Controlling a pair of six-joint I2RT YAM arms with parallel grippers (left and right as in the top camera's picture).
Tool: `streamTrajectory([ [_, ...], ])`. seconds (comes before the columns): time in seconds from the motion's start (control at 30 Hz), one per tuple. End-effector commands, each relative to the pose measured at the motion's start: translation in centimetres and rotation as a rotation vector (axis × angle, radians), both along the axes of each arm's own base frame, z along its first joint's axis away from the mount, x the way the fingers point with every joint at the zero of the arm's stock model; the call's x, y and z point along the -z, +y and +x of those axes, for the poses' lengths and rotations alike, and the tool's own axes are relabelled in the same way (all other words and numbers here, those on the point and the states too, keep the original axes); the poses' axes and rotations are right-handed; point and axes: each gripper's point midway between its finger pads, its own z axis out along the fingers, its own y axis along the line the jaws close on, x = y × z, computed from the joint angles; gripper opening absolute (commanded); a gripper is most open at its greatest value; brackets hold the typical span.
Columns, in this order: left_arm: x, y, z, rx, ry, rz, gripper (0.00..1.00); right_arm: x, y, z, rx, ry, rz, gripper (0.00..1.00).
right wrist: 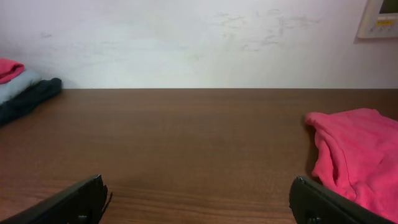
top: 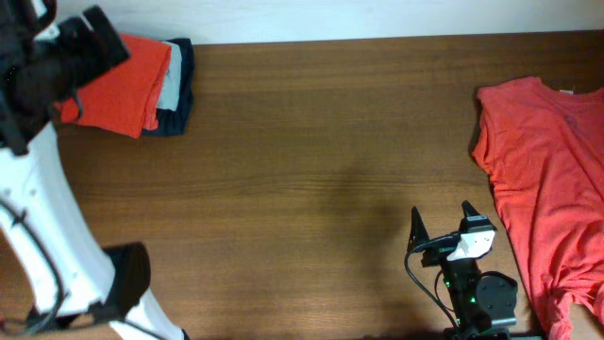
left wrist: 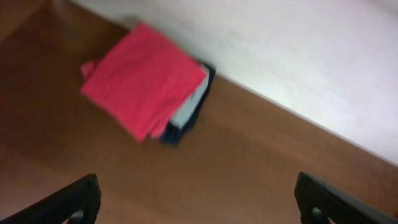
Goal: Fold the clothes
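An orange-red T-shirt (top: 547,179) lies spread and rumpled on the table's right side, and shows again in the right wrist view (right wrist: 354,155). A folded orange-red shirt (top: 118,85) tops a stack at the far left corner, also seen from the left wrist (left wrist: 143,78). My left gripper (top: 99,42) hovers over that stack, open (left wrist: 199,205), nothing between its fingers. My right gripper (top: 442,217) is near the front edge, just left of the spread shirt, open (right wrist: 198,202) and empty.
Under the folded shirt lie a grey garment (top: 168,90) and a dark navy one (top: 181,94). The brown wooden table (top: 311,170) meets a white wall (right wrist: 199,43) at the back. The left arm's white link (top: 57,227) crosses the table's left side.
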Motion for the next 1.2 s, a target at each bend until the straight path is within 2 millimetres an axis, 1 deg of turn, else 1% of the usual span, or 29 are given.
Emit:
streamTrajectory([
  [0.0,-0.2,-0.4,-5.1,0.003,0.047,0.015,0.99,0.3,-0.4,0.0,0.024,0.007,0.004,0.98],
  [0.03,0.5,-0.5,-6.5,0.003,0.079,0.012,0.99,0.3,-0.4,0.0,0.024,0.008,0.004,0.99],
  [0.13,2.1,-0.8,-8.7,0.004,0.140,0.005,0.99,0.3,-0.4,0.0,0.024,0.008,0.004,0.98],
  [0.2,3.6,-1.0,-10.1,0.004,0.189,-0.001,0.99,0.3,-0.4,0.0,0.024,0.007,0.004,0.98],
  [0.23,5.0,-1.1,-11.3,0.005,0.235,-0.006,0.99,0.3,-0.4,0.0,0.024,0.008,0.004,0.98],
  [0.27,5.6,-1.1,-11.7,0.005,0.255,-0.008,0.99,0.3,-0.4,0.0,0.024,0.008,0.004,0.98],
  [0.33,8.0,-1.3,-13.2,0.006,0.332,-0.017,0.99,0.3,-0.4,0.0,0.024,0.007,0.004,0.98],
  [0.4,10.8,-1.5,-14.8,0.006,0.422,-0.026,0.99,0.3,-0.4,0.0,0.024,0.008,0.004,0.98],
  [0.5,14.2,-1.6,-16.2,0.007,0.516,-0.038,0.99,0.3,-0.4,0.0,0.024,0.008,0.004,0.98],
  [0.57,16.7,-1.6,-15.8,0.007,0.531,-0.039,0.99,0.3,-0.4,0.0,0.024,0.008,0.004,0.98],
  [0.6,18.3,-1.5,-15.0,0.007,0.518,-0.038,0.99,0.3,-0.4,0.0,0.024,0.008,0.004,0.98],
  [0.63,18.9,-1.5,-14.6,0.007,0.513,-0.038,0.99,0.3,-0.4,0.0,0.024,0.007,0.004,0.98],
  [0.67,20.2,-1.4,-13.7,0.007,0.494,-0.036,0.99,0.3,-0.4,0.0,0.024,0.008,0.004,0.98],
  [0.7,21.0,-1.4,-13.5,0.009,0.492,-0.039,0.99,0.3,-0.4,0.0,0.024,0.008,0.004,0.98],
  [0.77,23.5,-1.5,-12.3,0.018,0.465,-0.050,0.99,0.3,-0.4,0.0,0.024,0.008,0.004,0.98],
  [0.83,26.1,-1.8,-11.6,0.030,0.454,-0.067,0.99,0.3,-0.4,0.0,0.024,0.008,0.004,0.98],
  [0.93,29.5,-1.9,-11.0,0.024,0.435,-0.077,0.99,0.3,-0.4,0.0,0.024,0.008,0.004,0.98],
  [0.97,30.0,-1.9,-10.9,0.021,0.431,-0.078,0.99,0.3,-0.4,0.0,0.024,0.007,0.004,0.98],
  [1.0,31.7,-1.9,-10.7,0.022,0.414,-0.076,0.99,0.3,-0.4,0.0,0.024,0.008,0.004,0.98],
  [1.03,32.5,-1.9,-10.5,0.022,0.402,-0.075,0.99,0.3,-0.4,0.0,0.024,0.008,0.004,0.98],
  [1.07,33.9,-2.0,-10.4,0.027,0.381,-0.079,0.99,0.3,-0.4,0.0,0.024,0.008,0.004,0.98],
  [1.17,36.4,-2.4,-10.6,0.042,0.349,-0.093,0.99,0.3,-0.4,0.0,0.024,0.008,0.004,0.98],
])
